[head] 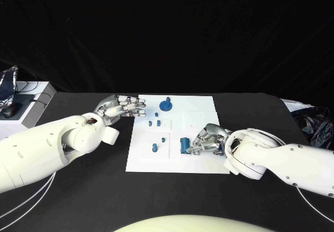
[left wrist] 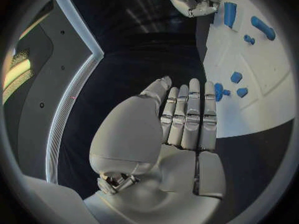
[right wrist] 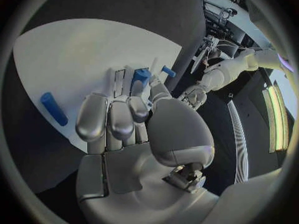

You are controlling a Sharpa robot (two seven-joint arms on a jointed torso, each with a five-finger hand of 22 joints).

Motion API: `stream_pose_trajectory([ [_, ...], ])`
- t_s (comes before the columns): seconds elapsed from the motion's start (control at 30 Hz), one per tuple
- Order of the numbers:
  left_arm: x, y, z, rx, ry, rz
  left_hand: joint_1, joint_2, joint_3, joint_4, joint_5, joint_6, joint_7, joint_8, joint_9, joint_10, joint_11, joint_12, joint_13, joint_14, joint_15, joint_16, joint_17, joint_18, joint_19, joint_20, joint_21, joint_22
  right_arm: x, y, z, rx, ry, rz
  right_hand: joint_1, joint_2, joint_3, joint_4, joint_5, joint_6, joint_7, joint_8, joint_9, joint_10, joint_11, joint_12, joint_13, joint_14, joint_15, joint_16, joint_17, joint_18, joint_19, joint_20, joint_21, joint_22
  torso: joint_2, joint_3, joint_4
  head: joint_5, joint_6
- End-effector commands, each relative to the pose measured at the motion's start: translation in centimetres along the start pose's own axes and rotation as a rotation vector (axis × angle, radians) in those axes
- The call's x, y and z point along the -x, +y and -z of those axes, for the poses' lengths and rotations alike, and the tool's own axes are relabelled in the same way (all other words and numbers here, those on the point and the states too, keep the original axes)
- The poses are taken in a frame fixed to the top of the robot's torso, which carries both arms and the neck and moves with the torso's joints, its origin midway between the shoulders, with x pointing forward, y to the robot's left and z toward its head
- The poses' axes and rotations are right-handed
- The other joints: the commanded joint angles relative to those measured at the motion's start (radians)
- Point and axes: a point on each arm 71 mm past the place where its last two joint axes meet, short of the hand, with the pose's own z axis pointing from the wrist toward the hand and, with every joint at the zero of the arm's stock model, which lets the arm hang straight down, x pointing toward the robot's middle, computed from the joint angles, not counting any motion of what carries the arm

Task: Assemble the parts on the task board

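The left hand (head: 122,107) hovers at the task board's (head: 201,108) left edge, fingers straight, close together, holding nothing. The right hand (head: 207,138) rests near the board's right edge with fingers curled, seemingly touching a blue part (head: 184,144), though a grip cannot be told.

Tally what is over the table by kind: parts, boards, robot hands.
blue parts: 8
board: 1
robot hands, left and right: 2
Total: 11
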Motion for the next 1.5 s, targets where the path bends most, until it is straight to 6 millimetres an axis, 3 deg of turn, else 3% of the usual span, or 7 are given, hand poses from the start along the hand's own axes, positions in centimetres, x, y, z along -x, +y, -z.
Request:
stream_pose_trajectory([
  [0.03, -0.2, -0.1, -0.1, -0.013, 0.009, 0.011, -0.004, 0.002, 0.006, 0.003, 0.002, -0.001, 0.001, 0.001, 0.001, -0.008, 0.002, -0.003, -0.001, -0.005, -0.001, -0.002, 0.002, -0.019, -0.009, 0.001, -0.002, -0.001, -0.2, 0.3, 0.0, 0.04, -0.001, -0.006, 0.007, 0.001, 0.002, -0.008, 0.0, -0.001, -0.008, 0.006, 0.001, 0.008, -0.002, 0.005, 0.002, 0.0, -0.006, -0.001, 0.002, -0.007, 0.057, -0.006, 0.007, 0.143, 0.0, -0.0008, 0.0014, -0.001, 0.0],
  [0.4, -0.2, -0.1, -0.1, -0.013, 0.007, 0.01, -0.004, 0.001, 0.008, 0.003, 0.002, -0.003, 0.002, 0.0, 0.001, -0.008, 0.002, -0.003, -0.001, -0.005, -0.001, -0.002, 0.002, -0.019, -0.009, 0.0, -0.002, -0.001, -0.3, 0.0, -0.5, -0.004, -0.022, 0.016, 0.027, 0.024, 0.023, -0.035, 0.038, -0.001, -0.013, 0.008, -0.004, 0.016, -0.005, 0.017, 0.016, 0.0, -0.009, 0.0, 0.005, -0.01, 0.057, -0.01, 0.009, 0.143, 0.001, -0.0025, 0.0036, 0.0, -0.006],
  [0.67, -0.1, -0.1, 0.0, -0.012, 0.006, 0.009, -0.004, 0.001, 0.008, 0.003, 0.002, -0.003, 0.002, 0.0, 0.001, -0.008, 0.002, -0.003, -0.001, -0.005, -0.001, -0.002, 0.002, -0.019, -0.009, 0.0, -0.002, -0.001, -0.5, 0.3, -0.6, -0.001, -0.039, 0.027, 0.022, 0.014, 0.064, -0.063, 0.057, 0.005, -0.014, 0.001, -0.021, 0.017, -0.006, 0.011, 0.023, 0.001, -0.01, -0.002, 0.006, -0.011, 0.057, -0.012, 0.01, 0.143, 0.0, -0.0025, 0.0024, 0.002, -0.01],
  [1.13, -0.1, -0.1, 0.0, -0.011, 0.007, 0.009, -0.005, 0.001, 0.009, 0.004, 0.002, -0.002, 0.001, 0.001, 0.001, -0.008, 0.002, -0.003, -0.001, -0.005, -0.001, -0.002, 0.002, -0.019, -0.008, 0.0, -0.003, -0.001, -0.1, 0.1, 0.0, 0.03, -0.064, -0.019, -0.021, -0.005, 0.046, -0.024, 0.079, -0.005, -0.007, 0.0, -0.02, 0.014, -0.002, 0.007, 0.024, 0.001, -0.007, -0.003, 0.004, -0.01, 0.057, -0.01, 0.005, 0.142, 0.0, -0.0017, 0.0021, 0.002, -0.006],
  [1.2, -0.1, -0.1, 0.0, -0.011, 0.007, 0.009, -0.005, 0.001, 0.009, 0.004, 0.002, -0.002, 0.001, 0.001, 0.001, -0.008, 0.002, -0.003, -0.001, -0.005, -0.001, -0.002, 0.002, -0.019, -0.008, 0.0, -0.003, -0.001, -0.1, 0.0, 0.3, 0.041, -0.047, -0.045, -0.05, 0.008, 0.009, 0.008, 0.151, -0.016, 0.0, -0.013, -0.026, 0.009, 0.005, 0.006, 0.026, 0.001, -0.003, -0.003, 0.003, -0.008, 0.057, -0.007, 0.005, 0.142, 0.0, -0.002, 0.0019, 0.003, -0.005],
  [1.4, -0.1, -0.1, 0.0, -0.014, 0.008, 0.01, -0.005, 0.002, 0.01, 0.005, 0.002, 0.0, -0.001, 0.001, 0.001, -0.004, 0.0, -0.003, -0.001, -0.006, -0.001, -0.002, 0.002, -0.019, -0.009, 0.0, -0.003, -0.002, 1.0, -0.6, 1.8, 0.033, -0.004, -0.087, -0.046, 0.026, -0.04, 0.032, 0.127, -0.024, 0.019, -0.063, -0.059, 0.001, 0.016, 0.002, 0.024, 0.001, 0.006, 0.0, 0.002, -0.004, 0.056, 0.002, 0.01, 0.143, -0.001, -0.0027, 0.0008, -0.002, -0.007],
  [1.5, -0.1, -0.1, 0.0, -0.019, 0.01, 0.011, -0.007, -0.001, 0.008, 0.006, 0.002, -0.004, -0.001, 0.0, 0.001, -0.006, 0.001, -0.003, -0.001, -0.007, -0.001, -0.003, 0.002, -0.02, -0.009, 0.001, -0.004, -0.002, 2.4, -1.9, 2.3, -0.017, 0.015, -0.078, -0.035, 0.045, -0.047, 0.027, 0.102, -0.019, 0.037, -0.134, -0.114, -0.002, 0.029, -0.001, 0.022, -0.001, 0.015, -0.002, -0.003, -0.001, 0.054, 0.011, 0.011, 0.143, -0.001, -0.0048, -0.0007, -0.008, -0.008],
])
